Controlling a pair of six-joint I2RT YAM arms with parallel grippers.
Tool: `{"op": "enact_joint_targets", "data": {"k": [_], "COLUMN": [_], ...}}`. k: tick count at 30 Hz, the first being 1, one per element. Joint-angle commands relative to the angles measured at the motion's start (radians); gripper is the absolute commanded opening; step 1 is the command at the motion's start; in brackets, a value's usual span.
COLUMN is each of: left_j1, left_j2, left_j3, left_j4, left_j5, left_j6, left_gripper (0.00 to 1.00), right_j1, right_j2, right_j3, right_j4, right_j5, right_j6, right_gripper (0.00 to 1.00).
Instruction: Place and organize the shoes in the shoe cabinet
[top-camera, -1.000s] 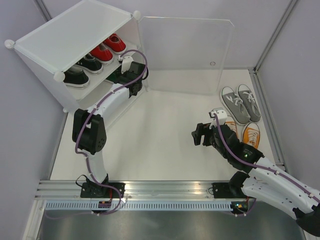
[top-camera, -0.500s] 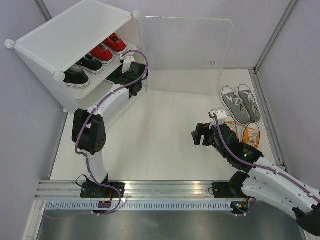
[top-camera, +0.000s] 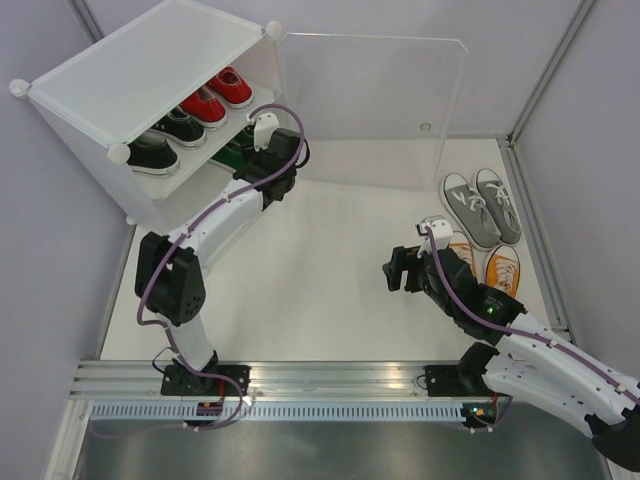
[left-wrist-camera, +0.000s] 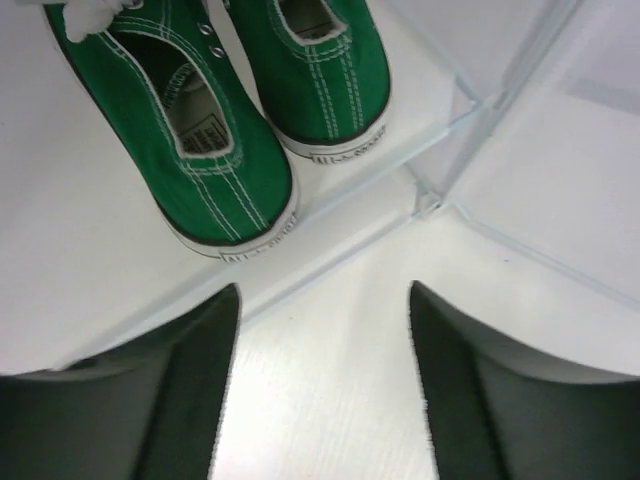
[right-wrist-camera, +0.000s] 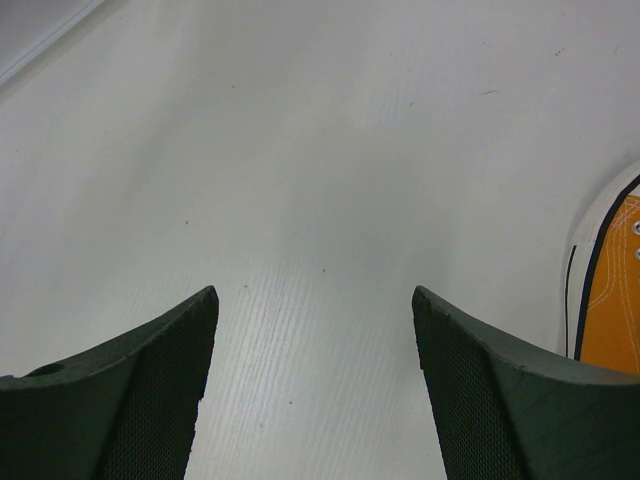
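Note:
The white shoe cabinet (top-camera: 150, 70) stands at the back left with its clear door (top-camera: 370, 110) swung open. A red pair (top-camera: 215, 98) and a black pair (top-camera: 165, 140) sit on its upper shelf. A green pair (left-wrist-camera: 200, 130) rests side by side on a lower shelf, heels towards me, close to the shelf's front edge. My left gripper (left-wrist-camera: 323, 290) hangs open just outside that shelf, empty and clear of the green heels. A grey pair (top-camera: 482, 207) and an orange pair (top-camera: 497, 268) lie on the table at the right. My right gripper (right-wrist-camera: 314, 292) is open and empty left of the orange shoe (right-wrist-camera: 612, 300).
The cabinet's front corner post (left-wrist-camera: 440, 190) and the door's lower edge lie just right of my left gripper. A raised rail (top-camera: 530, 220) borders the table on the right, behind the grey pair. My right forearm covers part of one orange shoe.
My left gripper has opened wider and drawn back out of the cabinet towards the right, leaving the green pair on the shelf. The right arm has not moved.

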Motion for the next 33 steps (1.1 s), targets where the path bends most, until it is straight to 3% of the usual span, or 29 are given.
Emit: {"op": "enact_joint_targets", "data": {"k": [1, 3, 9, 16, 29, 33], "left_j1": [-0.011, -0.009, 0.018, 0.066, 0.096, 0.098], "left_j2": [-0.028, -0.015, 0.052, 0.124, 0.126, 0.138], "left_j3": [-0.003, 0.003, 0.049, 0.113, 0.142, 0.167], "left_j4": [-0.018, -0.019, -0.025, -0.024, -0.042, -0.042], "left_j5": [-0.06, -0.07, -0.067, -0.052, -0.156, -0.099], "left_j6": [-0.076, -0.076, -0.058, -0.024, -0.023, -0.02], "left_gripper": [0.65, 0.49, 0.32, 0.3, 0.3, 0.34], "right_j1": [0.003, 0.003, 0.003, 0.003, 0.003, 0.003], "right_j2": [-0.006, -0.009, -0.009, -0.009, -0.001, -0.004], "right_j3": [-0.001, -0.001, -0.003, -0.004, -0.006, -0.007], "right_j4": [0.021, 0.022, 0.022, 0.022, 0.03, 0.03], "right_j5": [-0.001, 0.001, 0.002, 0.004, 0.001, 0.004], "right_j6": [-0.003, -0.003, 0.001, 0.001, 0.001, 0.001], "right_gripper": [0.82, 0.82, 0.82, 0.82, 0.82, 0.82]}}
